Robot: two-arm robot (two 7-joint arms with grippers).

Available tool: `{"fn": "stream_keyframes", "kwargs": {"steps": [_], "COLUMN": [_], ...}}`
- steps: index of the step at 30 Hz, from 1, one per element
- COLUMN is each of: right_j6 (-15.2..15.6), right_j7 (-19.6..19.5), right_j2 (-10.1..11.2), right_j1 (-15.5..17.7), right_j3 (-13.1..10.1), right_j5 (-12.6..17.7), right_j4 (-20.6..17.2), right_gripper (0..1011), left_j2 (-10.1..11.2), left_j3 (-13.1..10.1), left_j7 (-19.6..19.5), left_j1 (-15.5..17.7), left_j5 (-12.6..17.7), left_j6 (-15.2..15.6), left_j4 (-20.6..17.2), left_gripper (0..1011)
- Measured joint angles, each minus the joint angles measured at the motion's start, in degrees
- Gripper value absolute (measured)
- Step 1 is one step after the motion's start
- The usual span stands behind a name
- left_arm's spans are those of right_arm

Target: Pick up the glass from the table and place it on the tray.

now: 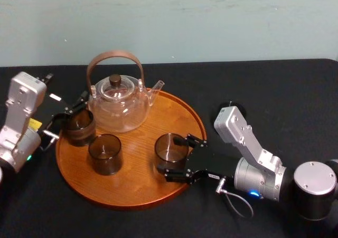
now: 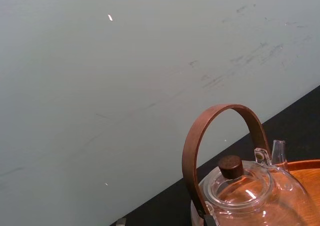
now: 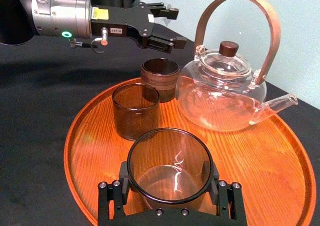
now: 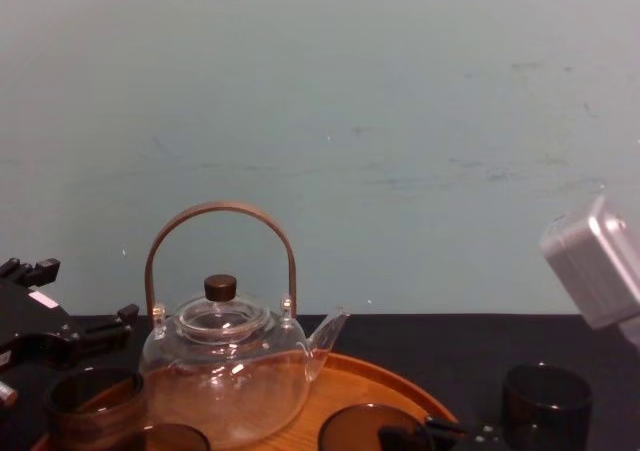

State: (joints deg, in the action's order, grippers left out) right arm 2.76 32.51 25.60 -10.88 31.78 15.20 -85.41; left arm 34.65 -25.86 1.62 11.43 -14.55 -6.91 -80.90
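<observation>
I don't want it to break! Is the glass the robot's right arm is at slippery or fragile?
Probably slippery: the glass in the right end effector looks smooth and shiny. Likely fragile: its walls look thin. Short and wide, it shouldn't tip easily.

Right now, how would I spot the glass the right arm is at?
Find the round wooden tray with the glass teapot. Three brown glasses stand on it; this glass is the rightmost, the only one with the right tool around it.

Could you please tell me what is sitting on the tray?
On the tray stand a glass teapot, a left glass by the open left pincer, a middle glass, and a right glass inside the open right pincer. Wood under them is bare.
</observation>
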Motion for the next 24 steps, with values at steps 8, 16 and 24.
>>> {"fn": "stream_keyframes", "kwargs": {"steps": [8, 16, 24], "right_j6": [-0.32, -0.45, -0.43], "right_j7": [0.46, 0.57, 0.73], "right_j2": [-0.74, -1.15, -1.86], "right_j1": [-1.22, -1.95, -2.95], "right_j3": [0.97, 1.55, 2.38], "right_j5": [0.25, 0.33, 0.20], "right_j4": [1.47, 2.39, 4.00], "right_gripper": [905, 905, 905], "left_j2": [0.00, 0.00, 0.00], "left_j3": [0.00, 0.00, 0.00], "left_j7": [0.00, 0.00, 0.00], "left_j1": [0.00, 0.00, 0.00], "left_j5": [0.00, 0.00, 0.00], "left_j6": [0.00, 0.00, 0.00], "left_j4": [0.00, 0.00, 0.00], "left_gripper": [1001, 1001, 1001]}}
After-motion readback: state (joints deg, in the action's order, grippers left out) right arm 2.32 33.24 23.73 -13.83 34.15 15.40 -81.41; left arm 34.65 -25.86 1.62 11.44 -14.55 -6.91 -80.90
